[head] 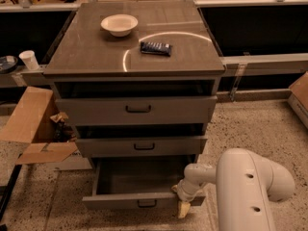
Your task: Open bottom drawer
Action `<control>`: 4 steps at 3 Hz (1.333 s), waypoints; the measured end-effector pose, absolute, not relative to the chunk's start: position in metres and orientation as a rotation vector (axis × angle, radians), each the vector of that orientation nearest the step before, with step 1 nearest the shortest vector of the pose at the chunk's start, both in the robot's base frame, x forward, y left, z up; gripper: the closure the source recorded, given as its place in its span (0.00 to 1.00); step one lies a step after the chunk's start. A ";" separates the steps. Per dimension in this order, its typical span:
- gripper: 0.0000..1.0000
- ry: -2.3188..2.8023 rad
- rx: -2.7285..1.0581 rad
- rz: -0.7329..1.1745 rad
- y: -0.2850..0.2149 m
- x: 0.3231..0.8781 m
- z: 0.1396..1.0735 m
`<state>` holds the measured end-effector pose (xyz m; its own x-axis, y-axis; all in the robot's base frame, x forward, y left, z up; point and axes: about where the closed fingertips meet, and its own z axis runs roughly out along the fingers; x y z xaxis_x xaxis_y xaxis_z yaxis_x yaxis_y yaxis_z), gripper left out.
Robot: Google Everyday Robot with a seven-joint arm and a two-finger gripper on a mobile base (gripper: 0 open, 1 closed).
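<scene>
The bottom drawer (120, 199) of the grey cabinet is pulled well out, its plain grey inside showing and its small black handle (147, 204) at the centre of the narrow front. My gripper (184, 207) is low at the right end of that drawer front, at the end of my white arm (240, 182). One pale fingertip (183, 209) shows just below the front's right corner. The mid-sized drawer (142, 146) and the tall top drawer (137, 109) stand slightly out above it.
On the cabinet top (86, 52) sit a white bowl (119, 24) and a dark packet (155, 47). An open cardboard box (33, 124) lies on the floor to the left, a paper cup (29, 59) behind it. Another box (301, 97) is at the right edge.
</scene>
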<state>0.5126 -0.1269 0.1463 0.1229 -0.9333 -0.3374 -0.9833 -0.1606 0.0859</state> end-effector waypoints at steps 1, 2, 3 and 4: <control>0.49 1.914 -2.234 0.480 -0.126 0.490 0.145; 0.73 1.886 -2.236 0.456 -0.124 0.457 0.152; 0.96 1.860 -2.241 0.418 -0.120 0.431 0.161; 1.00 1.855 -2.243 0.400 -0.121 0.432 0.161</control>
